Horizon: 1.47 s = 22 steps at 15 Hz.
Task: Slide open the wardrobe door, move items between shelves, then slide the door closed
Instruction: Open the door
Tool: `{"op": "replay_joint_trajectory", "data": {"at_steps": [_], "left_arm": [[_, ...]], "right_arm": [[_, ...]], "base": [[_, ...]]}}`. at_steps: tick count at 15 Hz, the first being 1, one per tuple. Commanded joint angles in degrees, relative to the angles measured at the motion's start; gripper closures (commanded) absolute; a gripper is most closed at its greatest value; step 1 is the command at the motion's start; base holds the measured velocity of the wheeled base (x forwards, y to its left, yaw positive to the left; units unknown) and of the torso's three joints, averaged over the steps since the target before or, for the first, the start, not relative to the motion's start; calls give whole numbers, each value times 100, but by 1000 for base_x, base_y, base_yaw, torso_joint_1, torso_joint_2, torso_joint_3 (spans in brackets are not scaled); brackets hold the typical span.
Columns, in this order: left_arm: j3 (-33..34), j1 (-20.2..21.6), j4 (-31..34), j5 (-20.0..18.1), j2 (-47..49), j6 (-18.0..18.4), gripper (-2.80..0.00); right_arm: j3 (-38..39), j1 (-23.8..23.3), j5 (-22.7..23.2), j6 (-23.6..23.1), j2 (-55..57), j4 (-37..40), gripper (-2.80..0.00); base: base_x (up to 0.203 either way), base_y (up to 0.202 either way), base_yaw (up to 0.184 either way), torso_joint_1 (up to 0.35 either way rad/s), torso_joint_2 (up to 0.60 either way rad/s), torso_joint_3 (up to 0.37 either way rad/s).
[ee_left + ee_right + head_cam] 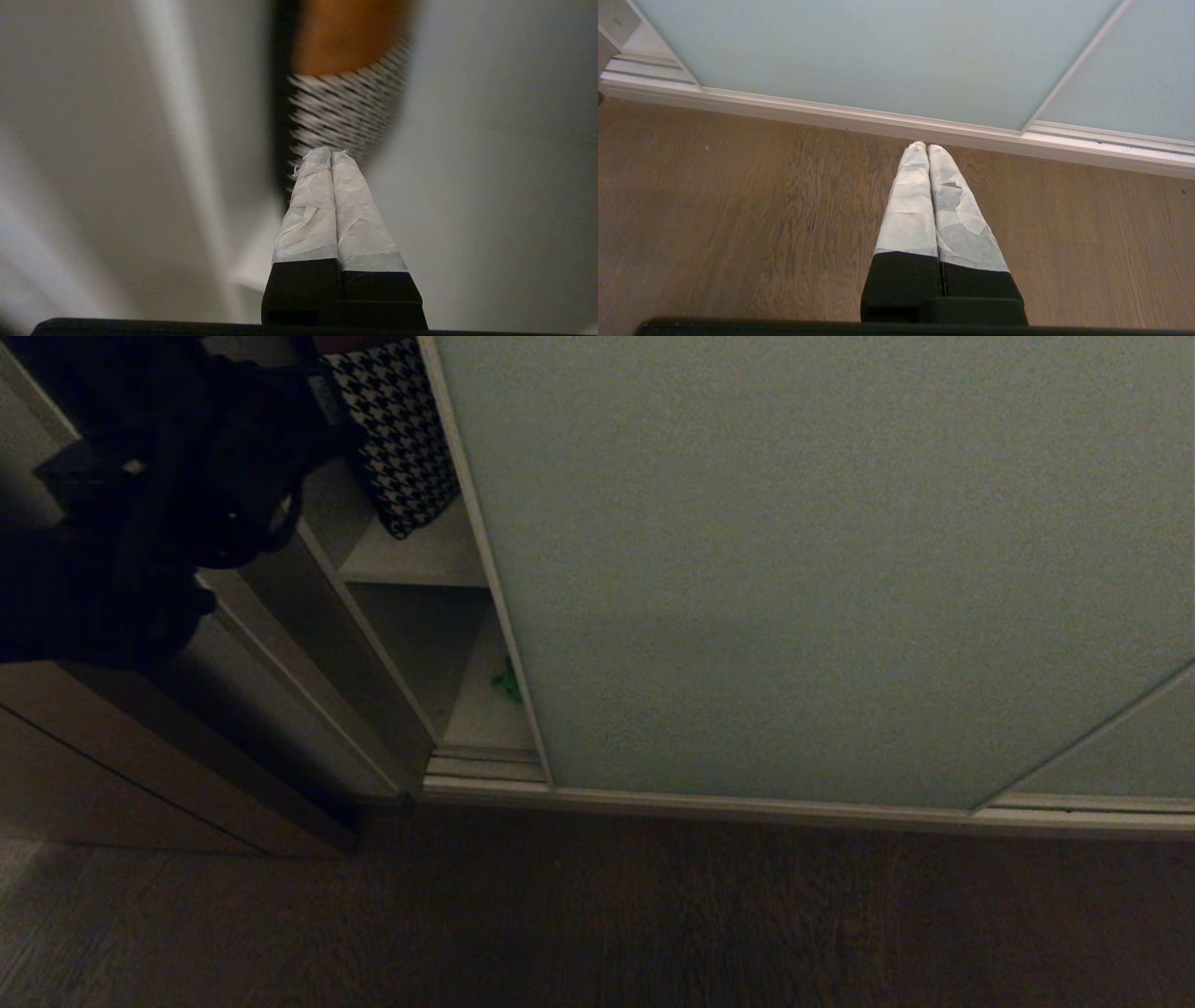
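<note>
Head view: two sliding wardrobe doors (822, 569), two shelves (420, 555), one green toy (507, 683).

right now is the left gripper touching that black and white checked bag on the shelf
Cannot tell. In the left wrist view the shut left gripper overlaps the checked bag, blurred. In the head view the dark arm hides any gap.

No text, label, brand, number or sign can be read anywhere in these views. The bag (403, 439) on the far left carries a black and white houndstooth pattern, without any letters.
</note>
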Motion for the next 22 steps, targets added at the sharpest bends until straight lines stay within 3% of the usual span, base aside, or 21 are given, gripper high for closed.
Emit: {"op": "replay_joint_trajectory", "data": {"at_steps": [1,8,13,22], "left_arm": [[-514,-320,-34,17,771,5,0],[-1139,-1098,-43,17,1500,6,0],[-1984,-1441,-28,44,2064,15,0],[-2702,-2154,-25,35,2899,63,0]], "right_arm": [[1,4,2,-3,-1,-2,0],[1,4,2,-8,-1,4,0],[1,4,2,-6,-1,4,0],[1,2,2,-3,-1,-2,0]], "base": [[0,0,0,0,0,0],[0,0,0,0,0,0],[0,0,0,0,0,0],[0,0,0,0,0,0]]}}
